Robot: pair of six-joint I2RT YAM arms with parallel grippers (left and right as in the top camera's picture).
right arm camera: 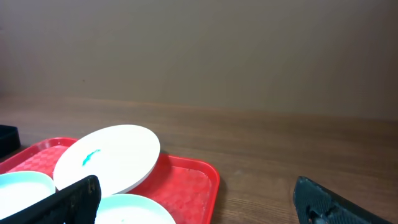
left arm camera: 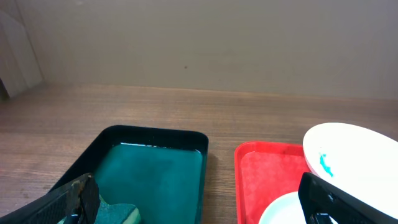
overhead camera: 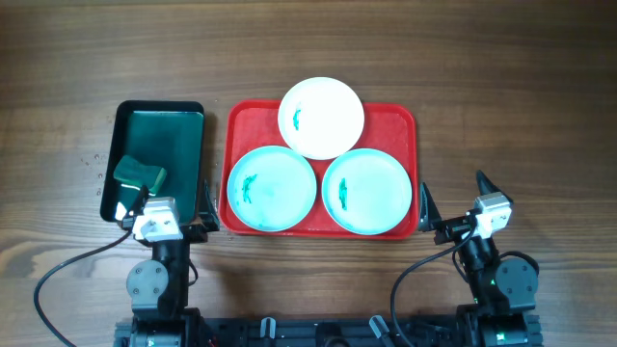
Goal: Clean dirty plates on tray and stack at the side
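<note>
The red tray [overhead camera: 390, 120] holds three plates. The white plate [overhead camera: 321, 118] is at the far side, overlapping the tray's far rim and resting on the other two. A turquoise plate [overhead camera: 272, 188] is front left and another turquoise plate [overhead camera: 366, 191] front right. Each has a small green smear. My left gripper [overhead camera: 164, 198] is open and empty, at the near end of the dark green tray. My right gripper [overhead camera: 453, 193] is open and empty, just right of the red tray's near right corner. The right wrist view shows the white plate [right arm camera: 109, 158] tilted.
A dark green black-rimmed tray [overhead camera: 159, 135] lies left of the red tray, with a green sponge [overhead camera: 140, 175] at its near end. The sponge [left arm camera: 118, 214] shows beside my left finger in the left wrist view. Bare wooden table [overhead camera: 521, 116] lies to the right.
</note>
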